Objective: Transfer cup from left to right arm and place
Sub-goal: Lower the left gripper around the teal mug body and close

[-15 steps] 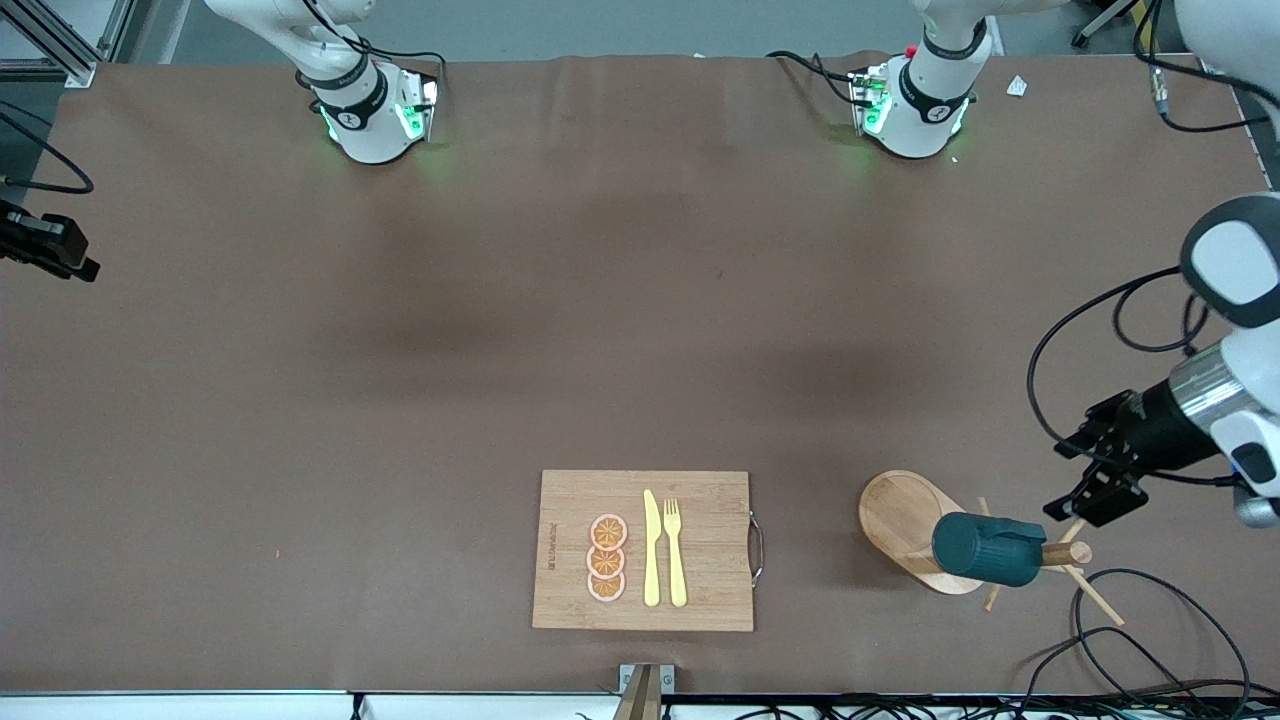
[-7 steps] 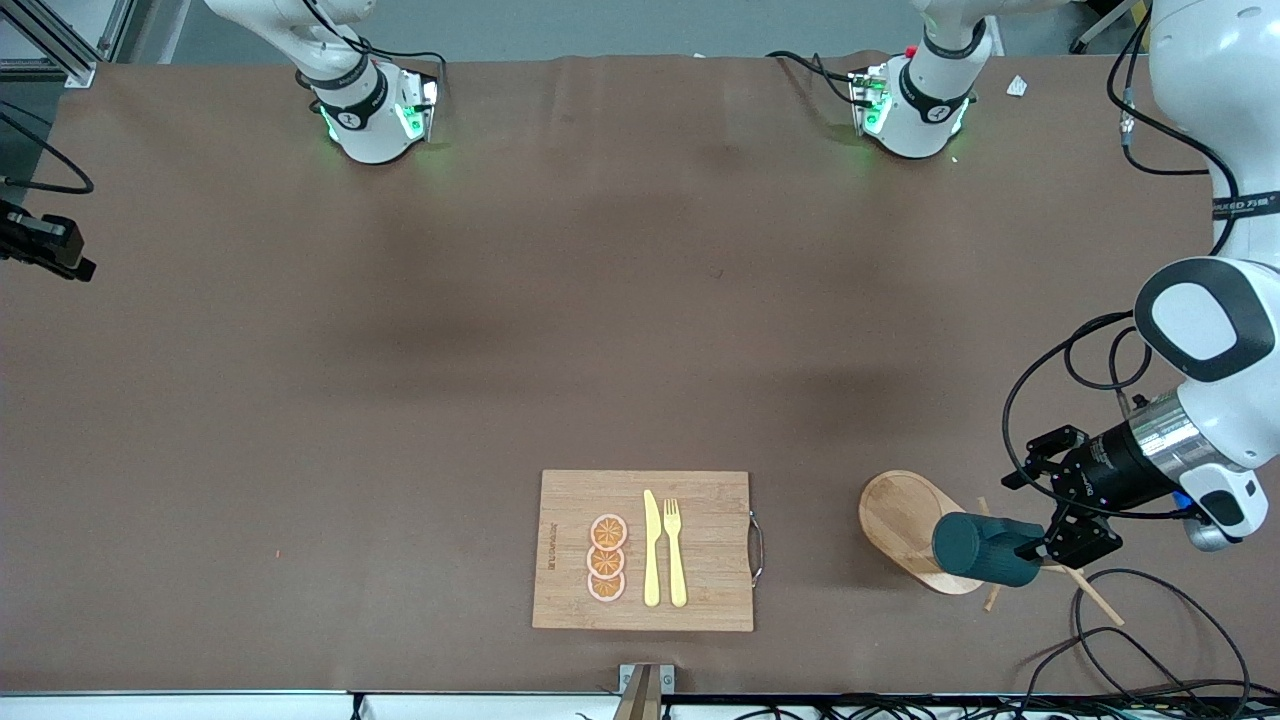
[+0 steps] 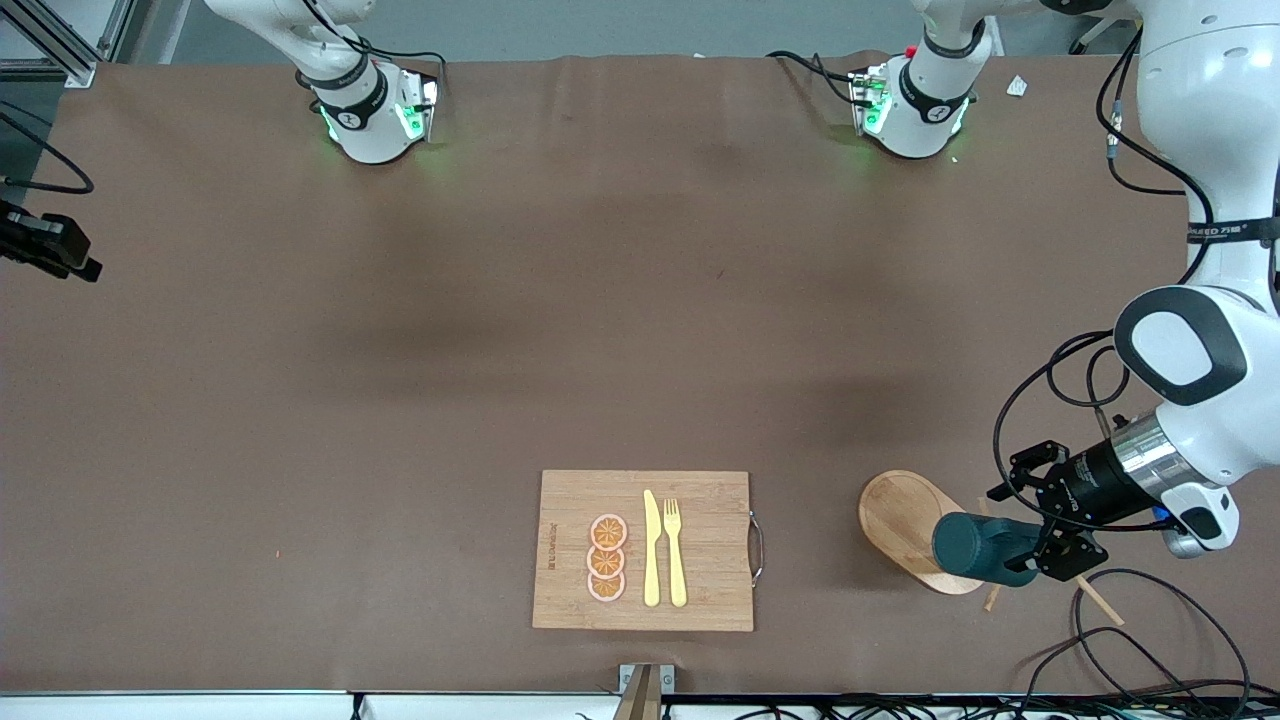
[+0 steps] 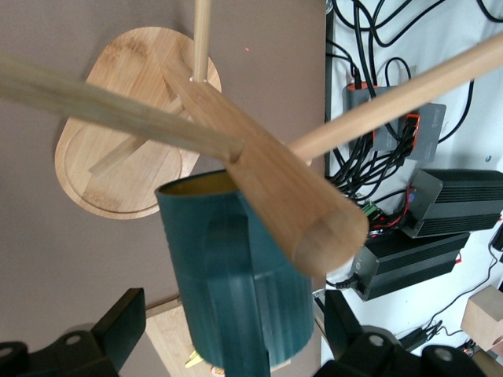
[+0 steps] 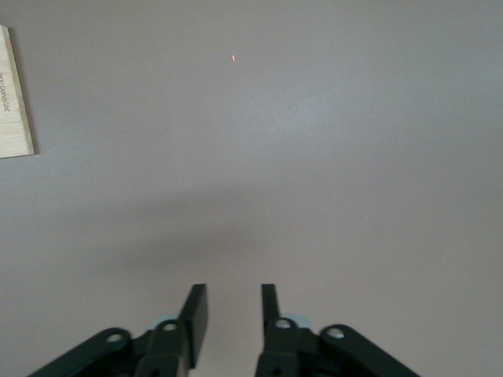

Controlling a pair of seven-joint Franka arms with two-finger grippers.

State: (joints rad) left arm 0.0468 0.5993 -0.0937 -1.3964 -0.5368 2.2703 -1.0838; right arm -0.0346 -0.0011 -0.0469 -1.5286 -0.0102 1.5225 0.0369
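Cup (image 3: pixel 978 549) sits on a peg of the wooden mug tree (image 3: pixel 912 530), near the table edge closest to the front camera, toward the left arm's end. It's dark teal, lying roughly horizontal on the peg, mouth toward the left gripper. Left wrist view shows the cup (image 4: pixel 236 275) with its yellow inside visible at the rim and the thick wooden peg (image 4: pixel 271 188) running along and past it.

Left gripper (image 3: pixel 1040 548) is at the cup's mouth end, above the tree. Fingers spread wide, one on each side of the cup body (image 4: pixel 118 322); from the wrist view there's a visible gap between pads and cup wall on both sides, so not gripping.

Right gripper (image 5: pixel 229 314) is partly visible at the left edge of the front view; its wrist view shows it hanging over bare brown table, fingers parallel with a narrow gap, nothing between them. One corner of the cutting board (image 5: pixel 14 94) shows in that view. Right arm waits.

Cutting board (image 3: pixel 644 550) lies near the same table edge, about mid-length of the table, beside the mug tree toward the right arm's end. On it: three orange slices (image 3: pixel 607 558) stacked in a column, a yellow knife (image 3: pixel 651 548) and a yellow fork (image 3: pixel 675 550) side by side.
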